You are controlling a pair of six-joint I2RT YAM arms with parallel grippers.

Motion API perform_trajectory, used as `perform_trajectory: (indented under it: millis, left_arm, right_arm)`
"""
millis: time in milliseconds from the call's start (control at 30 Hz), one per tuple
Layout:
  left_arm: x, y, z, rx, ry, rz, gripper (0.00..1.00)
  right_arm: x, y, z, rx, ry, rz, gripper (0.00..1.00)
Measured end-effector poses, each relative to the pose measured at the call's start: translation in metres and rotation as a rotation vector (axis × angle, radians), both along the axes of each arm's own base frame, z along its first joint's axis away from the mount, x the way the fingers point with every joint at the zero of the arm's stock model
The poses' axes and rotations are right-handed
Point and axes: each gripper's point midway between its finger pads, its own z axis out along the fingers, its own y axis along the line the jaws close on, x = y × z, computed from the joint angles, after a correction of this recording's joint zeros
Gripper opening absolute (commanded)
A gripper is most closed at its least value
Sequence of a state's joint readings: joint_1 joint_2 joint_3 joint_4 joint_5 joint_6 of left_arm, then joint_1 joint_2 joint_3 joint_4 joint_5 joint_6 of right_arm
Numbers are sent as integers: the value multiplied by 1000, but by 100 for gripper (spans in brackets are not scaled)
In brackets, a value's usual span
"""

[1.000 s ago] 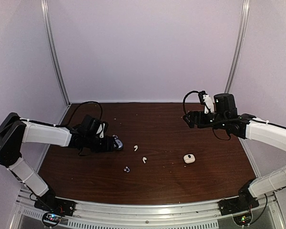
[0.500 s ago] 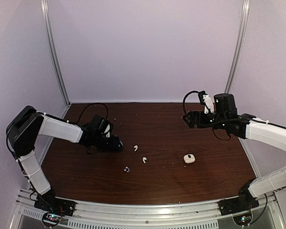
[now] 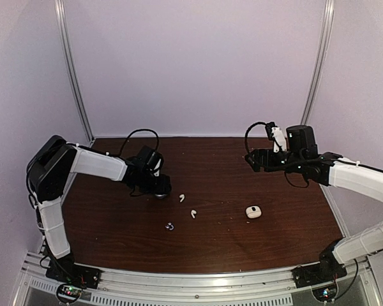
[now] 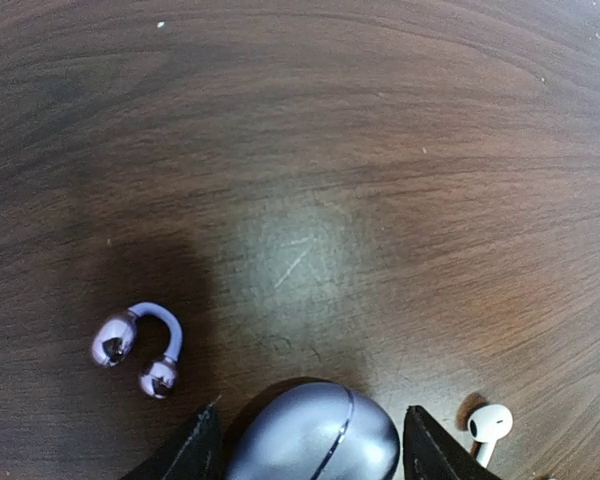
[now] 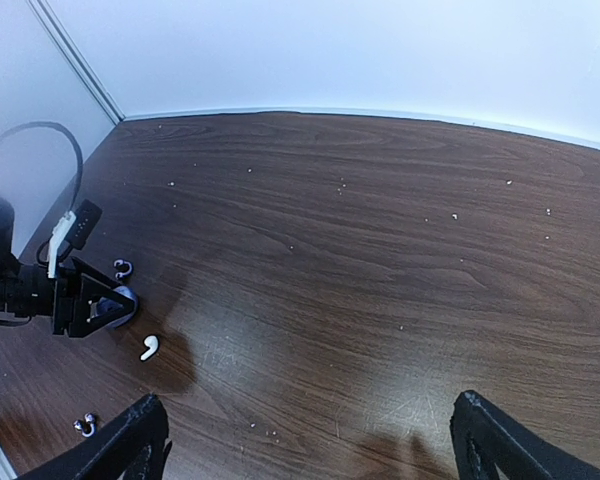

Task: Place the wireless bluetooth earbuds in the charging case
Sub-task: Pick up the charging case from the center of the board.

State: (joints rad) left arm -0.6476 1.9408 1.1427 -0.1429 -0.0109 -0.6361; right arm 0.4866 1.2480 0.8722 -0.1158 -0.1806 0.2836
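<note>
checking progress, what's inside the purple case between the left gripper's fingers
The purple case is shut, only a seam showing, so its inside is hidden. A purple earbud and a white earbud lie outside it on the table.

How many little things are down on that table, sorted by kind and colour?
White earbuds: 2
Purple earbuds: 2
White case: 1
Purple case: 1
Total: 6
</note>
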Motion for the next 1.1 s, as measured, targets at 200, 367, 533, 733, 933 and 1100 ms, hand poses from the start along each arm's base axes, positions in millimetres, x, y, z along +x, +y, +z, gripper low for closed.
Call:
perform_trajectory:
  millis: [200,367,533,733,933,1100]
  left_arm:
    - [-2,6,-3,88,-21,-13,65]
    - [-5,15,-5,146,-36,-39,66]
    - [-8,19,-6,187,-45,-79,66]
    - [-10,21,-7,221,-57,-130,63]
    - [-12,22,-8,246,-63,-167,71]
    - [-18,25,-8,267,-55,-207,81]
  right_arm:
    - [0,0,0,1,0,1,100]
    - [-1,2,0,6,3,12,100]
    - [-4,5,-4,17,14,33,100]
    - [-6,11,-5,31,23,60,100]
    - [-8,14,-6,43,32,76,100]
    - [-9,15,-6,48,35,86,100]
